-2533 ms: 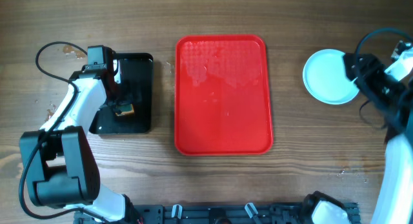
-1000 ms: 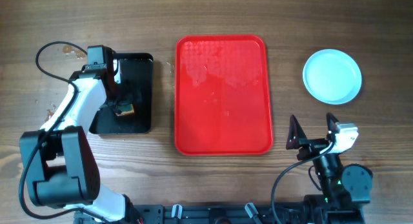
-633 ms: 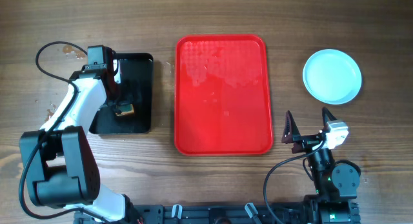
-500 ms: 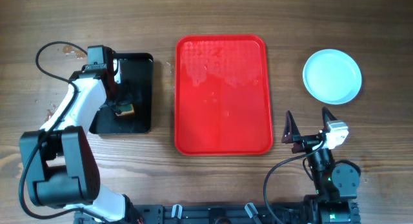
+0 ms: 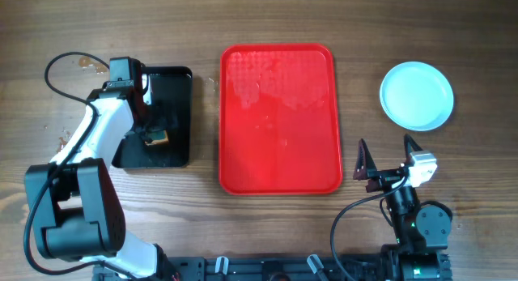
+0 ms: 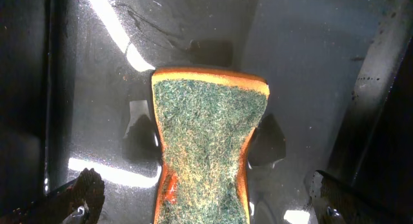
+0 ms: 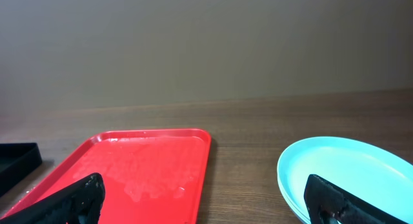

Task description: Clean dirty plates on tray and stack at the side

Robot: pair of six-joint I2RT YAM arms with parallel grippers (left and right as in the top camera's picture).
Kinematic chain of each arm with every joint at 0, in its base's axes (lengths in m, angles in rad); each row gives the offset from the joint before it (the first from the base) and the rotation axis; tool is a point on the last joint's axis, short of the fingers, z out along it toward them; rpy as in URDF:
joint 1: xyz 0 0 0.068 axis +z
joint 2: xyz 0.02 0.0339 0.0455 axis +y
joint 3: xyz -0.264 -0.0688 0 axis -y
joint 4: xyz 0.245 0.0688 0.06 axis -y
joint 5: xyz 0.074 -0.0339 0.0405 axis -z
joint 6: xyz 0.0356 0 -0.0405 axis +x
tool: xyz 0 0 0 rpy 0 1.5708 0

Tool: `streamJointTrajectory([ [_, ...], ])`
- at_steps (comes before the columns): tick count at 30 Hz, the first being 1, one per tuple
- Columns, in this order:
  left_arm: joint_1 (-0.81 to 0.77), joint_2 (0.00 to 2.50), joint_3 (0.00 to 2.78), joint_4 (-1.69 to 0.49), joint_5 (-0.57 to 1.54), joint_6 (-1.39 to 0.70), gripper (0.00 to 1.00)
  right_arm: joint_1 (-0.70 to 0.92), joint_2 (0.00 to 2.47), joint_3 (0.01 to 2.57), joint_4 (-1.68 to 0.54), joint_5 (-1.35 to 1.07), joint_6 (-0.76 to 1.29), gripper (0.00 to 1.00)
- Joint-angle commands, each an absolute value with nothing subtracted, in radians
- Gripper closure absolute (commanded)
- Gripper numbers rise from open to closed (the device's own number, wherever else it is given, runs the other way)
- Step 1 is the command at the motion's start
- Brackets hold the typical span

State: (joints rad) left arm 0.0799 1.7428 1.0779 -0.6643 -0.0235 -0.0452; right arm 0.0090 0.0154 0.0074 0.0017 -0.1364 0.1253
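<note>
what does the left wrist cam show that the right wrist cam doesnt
Only the left wrist view shows the sponge, green scouring side up, lying on the floor of the black tray. Only the right wrist view shows the red tray, with no plates on it and a wet-looking film, and the pale-blue plates stacked beside it on the table. Both show the black tray, though the right wrist view catches only a corner at its left edge.

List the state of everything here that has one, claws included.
red tray: no plates on it, wet film across its far half.
plates: stacked to the right of the red tray; top one looks clean.
sponge: lying green side up in the black tray, ungripped.
black tray: wet, holding the sponge.
left claw: open, straddling the sponge.
right claw: open, empty.
</note>
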Motion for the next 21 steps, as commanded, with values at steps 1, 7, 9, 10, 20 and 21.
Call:
streamJointTrajectory([
  [1, 0.067, 1.671, 1.071, -0.662, -0.011, -0.030, 0.00, 0.014, 0.011, 0.005, 0.010, -0.123, 0.107, 0.00],
  [7, -0.026, 1.399, 1.066, -0.682, -0.062, -0.030, 0.00, 0.014, 0.011, 0.005, 0.010, -0.123, 0.107, 0.00],
  [9, -0.047, 1.256, 1.066, -0.693, -0.060, -0.030, 0.00, 0.014, 0.011, 0.005, 0.010, -0.123, 0.107, 0.00],
  [10, -0.049, 1.203, 1.066, -0.696, -0.061, -0.030, 0.00, 0.014, 0.011, 0.005, 0.010, -0.123, 0.107, 0.00],
  [20, -0.019, 0.698, 1.056, -0.729, -0.035, -0.034, 0.00, 0.014, 0.011, 0.005, 0.010, -0.123, 0.108, 0.00],
  [21, -0.019, 0.668, 1.045, -0.728, -0.035, -0.034, 0.00, 0.014, 0.011, 0.005, 0.010, -0.123, 0.107, 0.00],
])
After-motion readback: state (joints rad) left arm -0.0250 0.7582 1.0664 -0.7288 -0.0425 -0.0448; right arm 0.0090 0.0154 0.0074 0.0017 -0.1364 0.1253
